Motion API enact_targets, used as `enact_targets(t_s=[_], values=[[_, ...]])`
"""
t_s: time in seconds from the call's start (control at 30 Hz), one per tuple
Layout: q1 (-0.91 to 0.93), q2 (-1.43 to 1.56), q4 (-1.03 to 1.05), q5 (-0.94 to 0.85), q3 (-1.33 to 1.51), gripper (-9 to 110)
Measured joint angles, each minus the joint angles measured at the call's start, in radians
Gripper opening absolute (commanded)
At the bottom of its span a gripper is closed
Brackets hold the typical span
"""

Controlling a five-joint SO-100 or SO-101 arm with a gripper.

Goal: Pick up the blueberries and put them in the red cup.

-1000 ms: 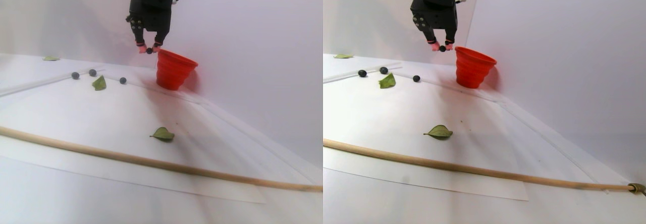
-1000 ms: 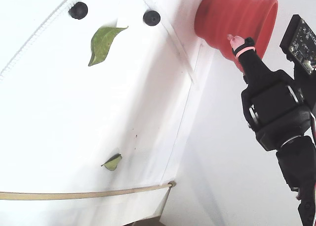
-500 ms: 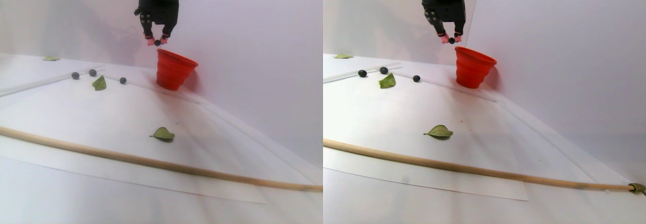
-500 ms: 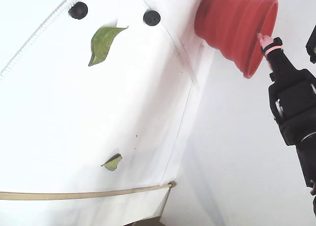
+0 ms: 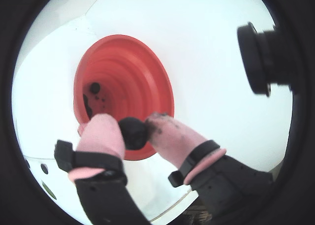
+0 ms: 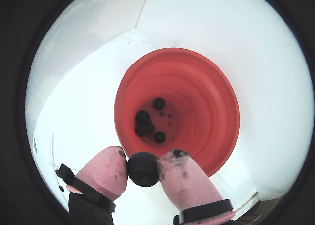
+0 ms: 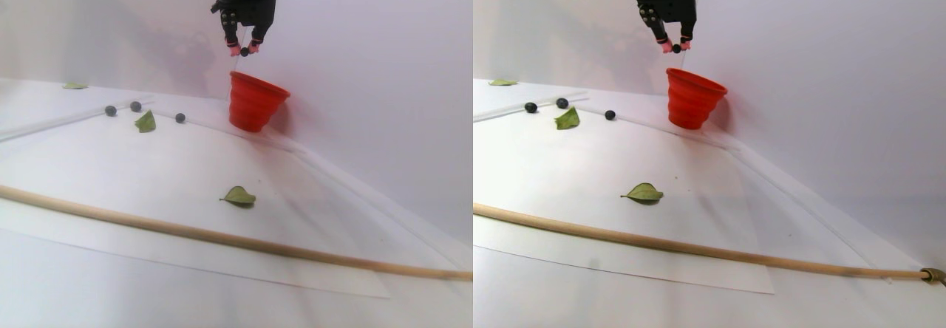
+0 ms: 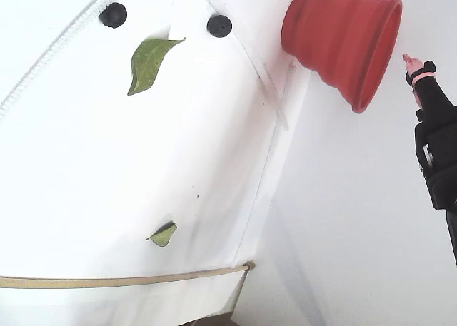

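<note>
I have the gripper [image 6: 143, 168] pinched on one blueberry [image 6: 143, 169], its pink fingertips [image 6: 106, 173] pressed to either side of the berry, and it hangs in the air above the red cup [image 6: 216, 136]. In both wrist views the held berry sits over the near edge of the cup's rim rather than over the middle of the opening; the stereo pair view puts the gripper [image 7: 244, 49] well above the rim, toward its left edge.

To do this drop well, I judge I should carry the gripper a little further forward until the berry is over the middle of the mouth, and perhaps lower it toward the rim, before I part the fingers. A release from here risks the berry striking the rim and bouncing onto the bench [image 7: 185, 165]. A small, slow parting should be enough, since the berry is round and will roll free.

Counts, as far as I can see:
- Berries already inside the cup [image 6: 147, 124]: about four; they cluster, so I cannot be exact.
- Berries on the bench [image 7: 111, 111], away to the gripper's left in the stereo pair view: three.
- Berry held: one.
- Green leaves [image 7: 238, 196]: three.
- Wooden stick [image 7: 222, 237]: one, lying across the front of the bench.
- Red cup: one.
</note>
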Motion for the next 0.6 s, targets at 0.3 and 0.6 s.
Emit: enact_targets(t_s=[0.3, 0.6], values=[[0.046, -0.034, 0.0, 0.0, -0.031, 11], [0.06, -0.089, 0.0, 0.0, -0.049, 14]])
